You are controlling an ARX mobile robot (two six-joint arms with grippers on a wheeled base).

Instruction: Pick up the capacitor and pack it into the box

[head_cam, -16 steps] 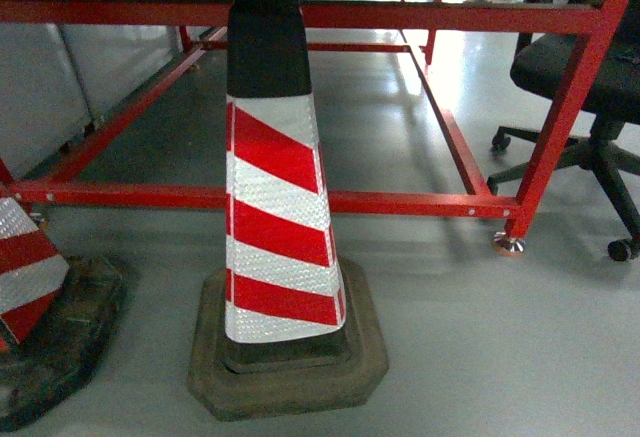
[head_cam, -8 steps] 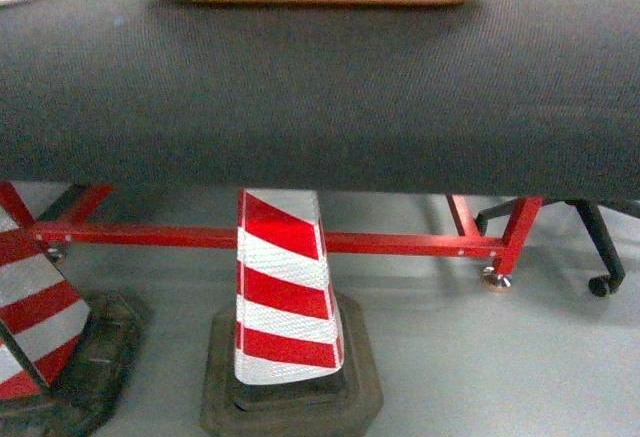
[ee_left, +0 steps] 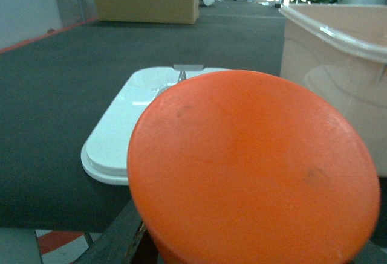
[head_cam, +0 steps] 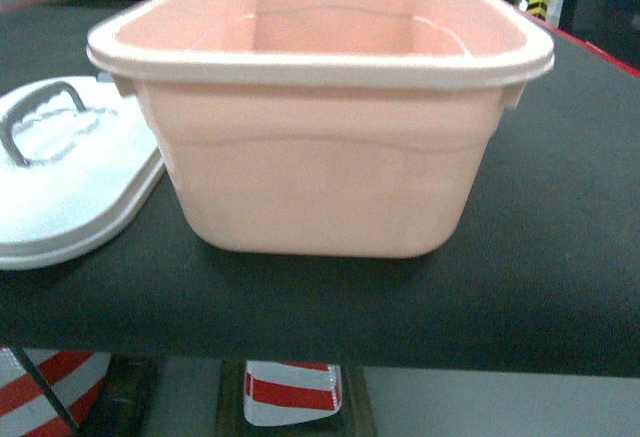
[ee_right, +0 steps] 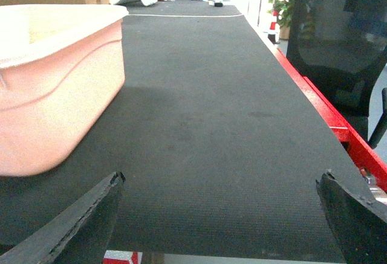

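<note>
My right gripper (ee_right: 221, 215) stands wide open, gripping nothing, both fingertips over bare black table mat (ee_right: 205, 113). At my left wrist an orange disc (ee_left: 254, 173) fills the view, hiding that gripper, which is partly open, most likely holding the disc. Beyond the disc lies the white lid (ee_left: 118, 140); the pink box (head_cam: 320, 107) sits between my arms, open-topped. Half a second ago my head saw mostly the mat's edge and the striped cone (head_cam: 292, 392); now it sees the box.

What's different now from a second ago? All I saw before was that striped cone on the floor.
The head camera's view rose from the floor to the tabletop. The cone has dropped to the bottom edge, and the open pink box on the black table now fills the view, its white lid lying beside it. Nothing was picked up or released in that view.
</note>
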